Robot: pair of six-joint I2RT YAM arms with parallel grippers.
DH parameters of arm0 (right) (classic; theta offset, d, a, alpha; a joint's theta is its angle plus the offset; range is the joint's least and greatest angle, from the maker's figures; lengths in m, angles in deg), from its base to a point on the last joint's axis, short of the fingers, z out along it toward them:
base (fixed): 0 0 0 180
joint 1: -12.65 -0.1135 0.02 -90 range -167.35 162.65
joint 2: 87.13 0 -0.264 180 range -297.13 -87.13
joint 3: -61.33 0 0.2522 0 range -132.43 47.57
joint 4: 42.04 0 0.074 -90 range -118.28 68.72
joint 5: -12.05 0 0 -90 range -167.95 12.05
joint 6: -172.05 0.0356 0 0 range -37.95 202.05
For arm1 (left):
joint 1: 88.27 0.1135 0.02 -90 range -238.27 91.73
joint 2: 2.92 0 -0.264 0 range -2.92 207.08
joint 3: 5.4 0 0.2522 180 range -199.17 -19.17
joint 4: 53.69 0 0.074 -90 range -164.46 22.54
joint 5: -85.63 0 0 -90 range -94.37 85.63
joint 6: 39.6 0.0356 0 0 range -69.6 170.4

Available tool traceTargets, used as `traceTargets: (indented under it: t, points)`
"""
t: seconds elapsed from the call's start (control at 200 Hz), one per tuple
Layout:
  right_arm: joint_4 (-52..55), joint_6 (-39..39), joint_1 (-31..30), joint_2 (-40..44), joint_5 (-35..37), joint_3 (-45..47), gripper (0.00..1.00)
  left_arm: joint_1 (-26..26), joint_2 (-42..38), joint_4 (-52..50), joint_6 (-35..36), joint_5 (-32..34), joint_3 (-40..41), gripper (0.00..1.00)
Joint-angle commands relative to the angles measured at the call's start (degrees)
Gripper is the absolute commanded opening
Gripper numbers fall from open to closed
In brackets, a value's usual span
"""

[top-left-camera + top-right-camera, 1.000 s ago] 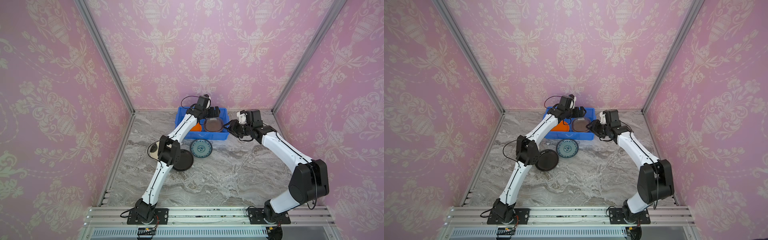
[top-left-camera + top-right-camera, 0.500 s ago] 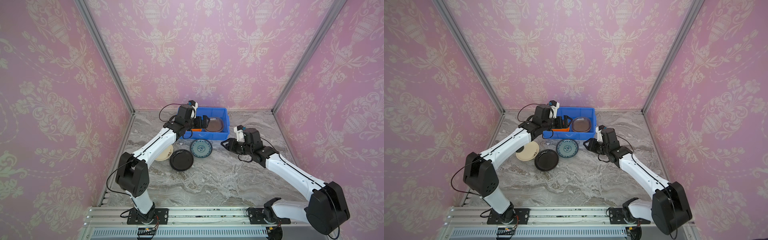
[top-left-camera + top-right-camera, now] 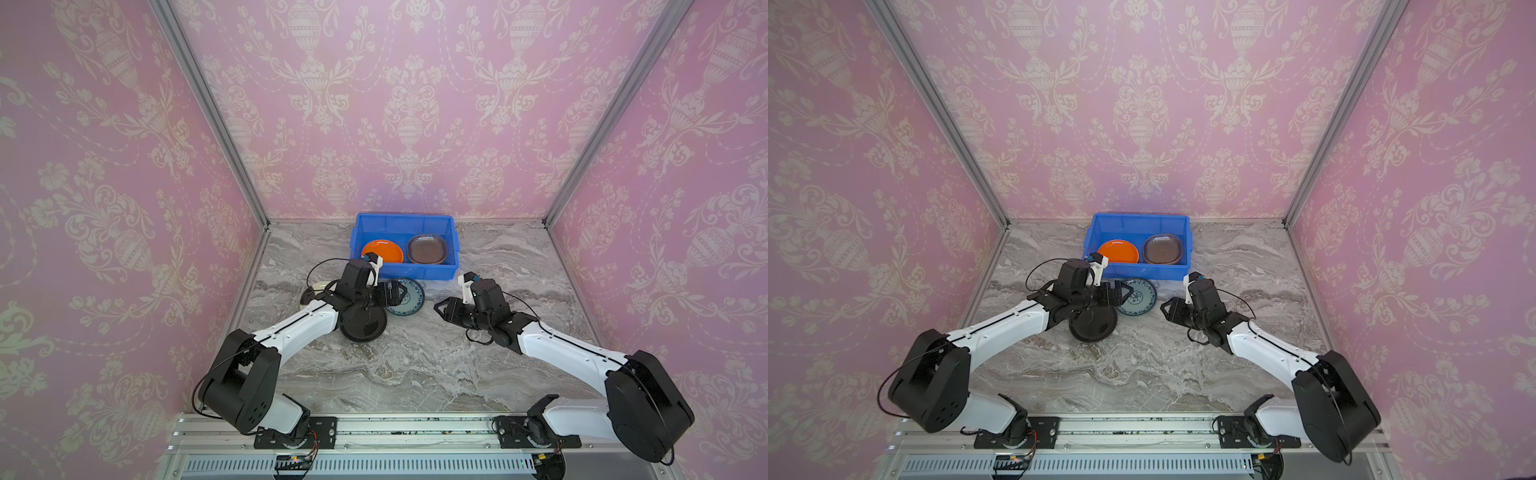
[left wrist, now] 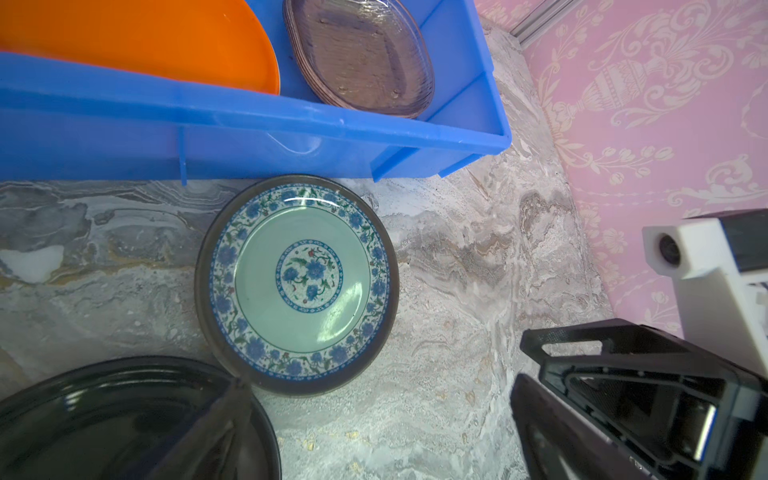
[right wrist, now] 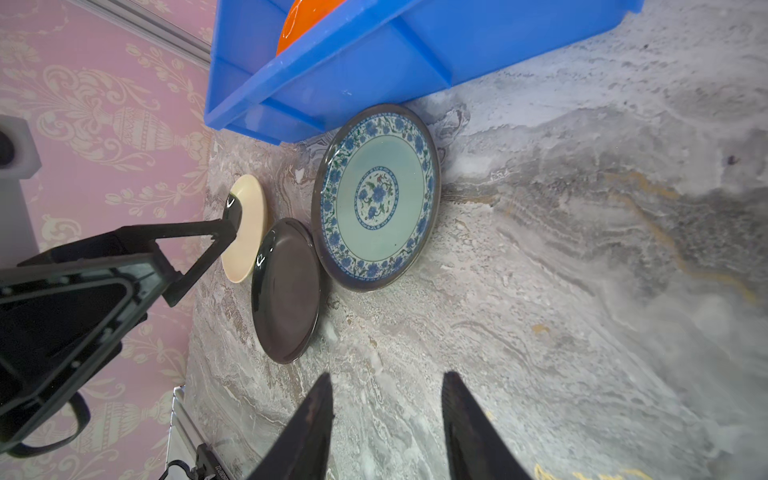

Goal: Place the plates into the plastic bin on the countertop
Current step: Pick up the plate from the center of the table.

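Placement in both top views: the plastic bin [image 3: 405,272] stands at the rear of the countertop [image 3: 415,365]. Inside it, an orange plate [image 3: 382,251] lies on the robot's left side and a stack of brownish translucent plates [image 3: 427,248] on the right. Three plates lie on the countertop in front of the bin. The teal-patterned plate [image 3: 409,297] is just beside the front wall, and the black plate [image 3: 363,326] is nearer the robot. The cream plate [image 3: 318,286] is to the left, mostly hidden by the left arm. The left gripper [image 3: 395,293] hangs over the place where the teal-patterned and black plates meet, jaws spread wide and empty. The right gripper [image 3: 1167,309] is to the right of the teal-patterned plate, apart from it, with nothing in its jaws.

Left wrist view: the teal-patterned plate [image 4: 297,282] lies flat at the foot of the bin wall [image 4: 249,133], its rim meeting the rim of the black plate [image 4: 104,415]. One blurred finger [image 4: 208,436] overlaps the black plate; contact cannot be determined.

Right wrist view: both fingers [image 5: 316,424] stand apart over bare countertop with nothing between them. The teal-patterned plate [image 5: 376,197], black plate [image 5: 286,291] and cream plate [image 5: 247,228] lie side by side ahead. The bin corner [image 5: 353,70] is behind them.
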Motion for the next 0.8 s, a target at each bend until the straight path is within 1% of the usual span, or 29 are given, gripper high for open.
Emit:
traceTargets:
  t: [0.0,0.135,0.195,0.235,0.255,0.315,0.35,0.375,0.48,0.515,0.671,0.796]
  points:
    - [-10.3,6.1,-0.2,-3.9,-1.7,3.3,0.45,-0.5,-1.3,3.8,-2.5,-1.2,1.8,0.99]
    - [-20.2,10.1,-0.3,-9.3,-4.4,5.6,0.44,-0.5,-1.1,6.6,-4.1,-1.0,3.5,0.98]
    - [-22.5,10.9,-0.3,-11.1,-4.7,6.0,0.42,-0.5,-1.1,7.6,-4.7,-1.1,3.9,0.98]
    - [-22.6,10.9,-0.3,-12.0,-4.6,5.8,0.40,-0.5,-1.0,8.3,-5.1,-1.1,4.2,0.98]
    - [-22.5,11.0,-0.3,-12.6,-4.5,5.8,0.36,-0.5,-0.9,8.5,-5.3,-1.2,4.4,0.98]
    - [-21.8,11.0,-0.3,-14.0,-4.0,5.4,0.33,-0.5,-0.8,9.2,-5.5,-1.3,4.7,0.97]
    - [-22.6,11.3,-0.3,-15.0,-3.9,5.5,0.32,-0.5,-0.7,9.4,-5.6,-1.3,4.8,0.97]
    - [-23.7,11.7,-0.3,-15.8,-3.9,5.6,0.28,-0.5,-0.6,9.2,-5.6,-1.2,4.9,0.97]
    - [-27.6,13.3,-0.3,-19.2,-4.7,5.6,0.26,-0.4,-0.7,9.3,-5.5,-1.0,5.2,0.97]
    - [-28.6,13.6,-0.3,-20.1,-4.8,5.4,0.24,-0.5,-0.8,9.4,-5.5,-0.9,5.3,0.97]
    - [-32.6,15.3,-0.3,-24.0,-4.7,4.9,0.24,-0.4,-1.2,9.8,-6.1,-0.4,6.3,0.96]
    - [-37.6,17.2,-0.2,-27.2,-4.8,4.7,0.26,-0.4,-1.1,10.5,-6.8,-0.3,6.7,0.96]
